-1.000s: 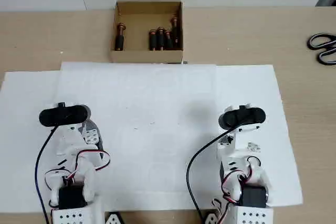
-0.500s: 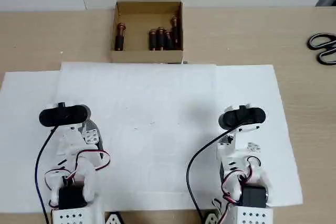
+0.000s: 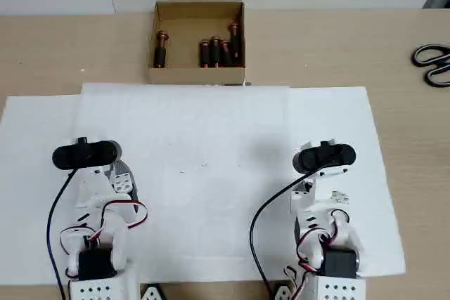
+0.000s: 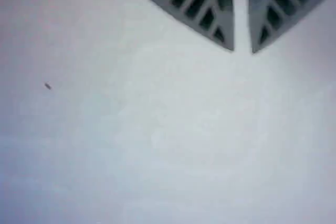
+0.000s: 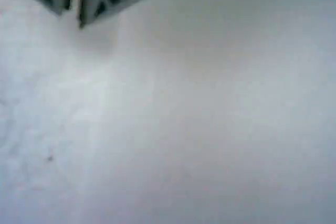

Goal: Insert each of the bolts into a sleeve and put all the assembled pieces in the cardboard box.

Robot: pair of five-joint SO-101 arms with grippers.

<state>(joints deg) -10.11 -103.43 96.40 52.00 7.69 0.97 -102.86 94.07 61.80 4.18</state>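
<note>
The cardboard box (image 3: 196, 75) stands at the far middle of the table. Inside it lie several copper-coloured bolts in dark sleeves: one apart at the left (image 3: 161, 48), the others bunched at the right (image 3: 218, 50). Both arms are folded back at the near edge, far from the box. My left gripper (image 4: 242, 50) hangs just above the white sheet (image 4: 157, 140), fingers shut with nothing between them. My right gripper (image 5: 76, 17) is likewise shut and empty over the white sheet (image 5: 199, 129).
A white foam sheet (image 3: 211, 145) covers the near half of the wooden table. Black-handled scissors (image 3: 432, 64) lie at the far right edge. The left arm (image 3: 95, 209) and right arm (image 3: 323, 209) stand on the sheet's near part.
</note>
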